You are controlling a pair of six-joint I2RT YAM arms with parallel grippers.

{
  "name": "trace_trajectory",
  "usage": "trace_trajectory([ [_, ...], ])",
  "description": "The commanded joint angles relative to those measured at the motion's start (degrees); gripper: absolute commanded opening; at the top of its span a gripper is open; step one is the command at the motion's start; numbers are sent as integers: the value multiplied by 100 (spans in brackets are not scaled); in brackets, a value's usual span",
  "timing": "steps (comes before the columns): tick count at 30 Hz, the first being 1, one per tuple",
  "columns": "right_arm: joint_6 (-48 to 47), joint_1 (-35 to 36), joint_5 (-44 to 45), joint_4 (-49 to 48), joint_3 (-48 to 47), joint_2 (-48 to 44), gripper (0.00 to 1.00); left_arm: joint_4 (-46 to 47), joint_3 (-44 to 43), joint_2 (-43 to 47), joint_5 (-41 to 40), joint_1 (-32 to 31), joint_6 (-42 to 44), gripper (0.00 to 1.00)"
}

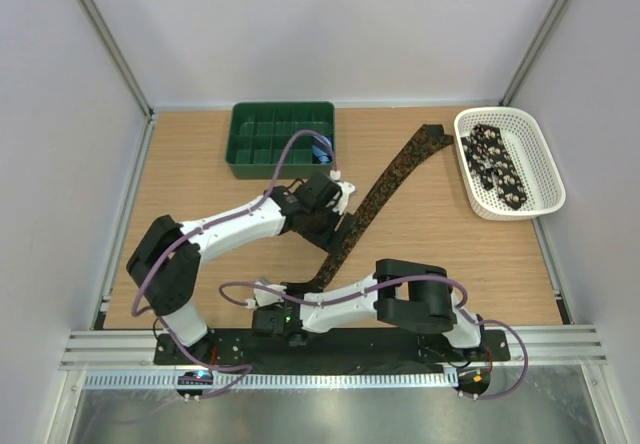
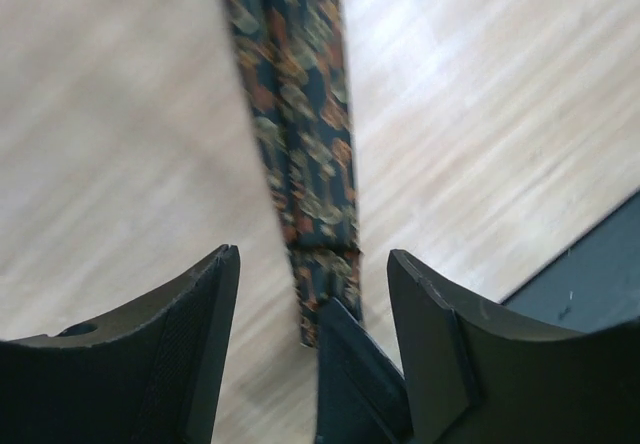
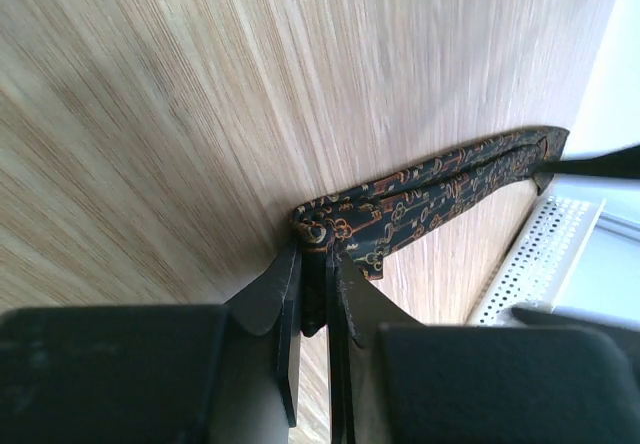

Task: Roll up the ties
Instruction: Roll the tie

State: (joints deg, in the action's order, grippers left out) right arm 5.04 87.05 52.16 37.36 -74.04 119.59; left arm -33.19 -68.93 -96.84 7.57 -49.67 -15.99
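Note:
A long dark brown tie (image 1: 385,186) with tan-orange speckles lies diagonally across the table, its wide pointed end near the white basket. My right gripper (image 1: 303,291) is shut on its narrow near end, which bunches up between the jaws (image 3: 318,264); the patterned tie (image 3: 440,189) runs away from them. My left gripper (image 1: 335,214) hovers over the tie's near part. In the left wrist view it (image 2: 312,259) stands open, the tie (image 2: 300,124) lying on the wood beyond its fingers. A second tie (image 1: 495,167), black with pale spots, lies in the basket.
The white basket (image 1: 545,159) stands at the back right. A green compartment tray (image 1: 270,139) at the back centre holds a small blue roll (image 1: 321,152). A black base plate (image 2: 600,284) borders the table's near edge. Walls enclose the table on three sides.

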Motion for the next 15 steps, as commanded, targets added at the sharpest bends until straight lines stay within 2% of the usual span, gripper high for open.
trace_trajectory([
  [1, 270, 58, -635, -238, 21, -339, 1, 260, -262, 384, -176, 431, -17, 66],
  [7, 357, -161, -1681, -756, 416, -1067, 1, 1314, 677, 1666, -404, 994, -396, 68],
  [11, 463, -407, -2594, -1029, 706, -1647, 1, 1701, 1520, 2642, -1448, 1038, -597, 72],
  [15, 577, -820, -3490, -1310, 1136, -2141, 1, 1763, 2004, 3529, -2083, 1091, -800, 77],
])
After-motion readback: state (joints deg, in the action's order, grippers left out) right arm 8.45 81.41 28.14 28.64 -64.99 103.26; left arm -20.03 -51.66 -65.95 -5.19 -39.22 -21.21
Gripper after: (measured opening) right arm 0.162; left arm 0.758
